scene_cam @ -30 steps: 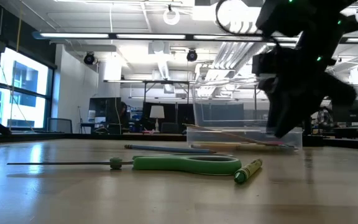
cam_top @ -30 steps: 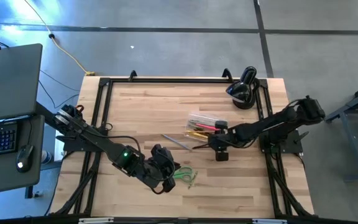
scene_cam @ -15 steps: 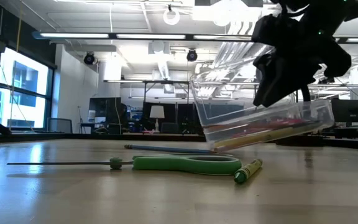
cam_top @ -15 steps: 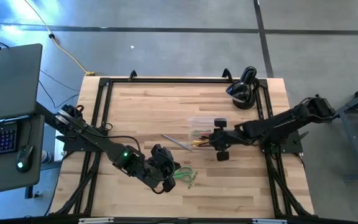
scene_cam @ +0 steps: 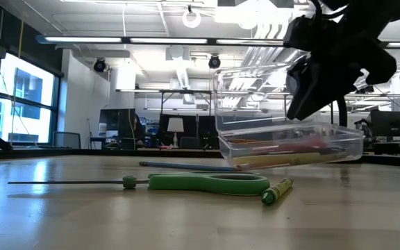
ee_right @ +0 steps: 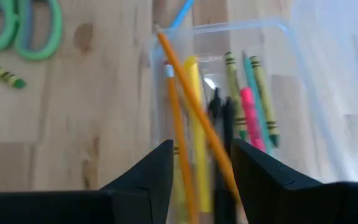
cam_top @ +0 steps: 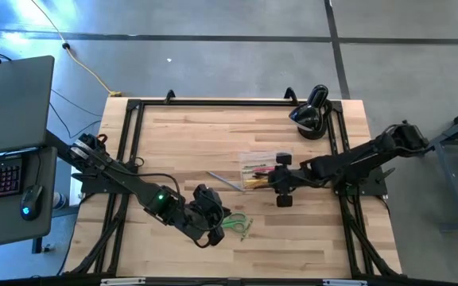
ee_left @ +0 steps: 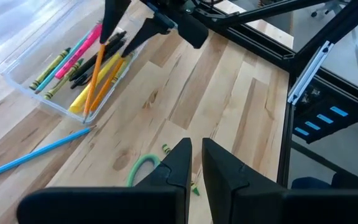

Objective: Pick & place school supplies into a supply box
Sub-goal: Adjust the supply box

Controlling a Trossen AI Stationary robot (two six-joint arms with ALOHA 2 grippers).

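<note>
Your right gripper (cam_top: pixel 277 176) has its fingers apart over the contents of the supply box (scene_cam: pixel 290 142), which is tilted, with one end low near the table (cam_top: pixel 181 135). Inside the box lie an orange pencil (ee_right: pixel 194 118), a yellow marker (ee_left: pixel 95 84), a pink marker (ee_right: pixel 248 112) and crayons. Your left gripper (ee_left: pixel 194 163) has its fingers close together, holding nothing, above the green scissors (scene_cam: pixel 207 182). A blue pencil (ee_left: pixel 33 152) lies just beside the box.

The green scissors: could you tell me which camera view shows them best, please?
The low view: the green scissors lie in full side profile. The high view shows a small green shape, the right wrist view only the handles, the left wrist view a sliver.
</note>
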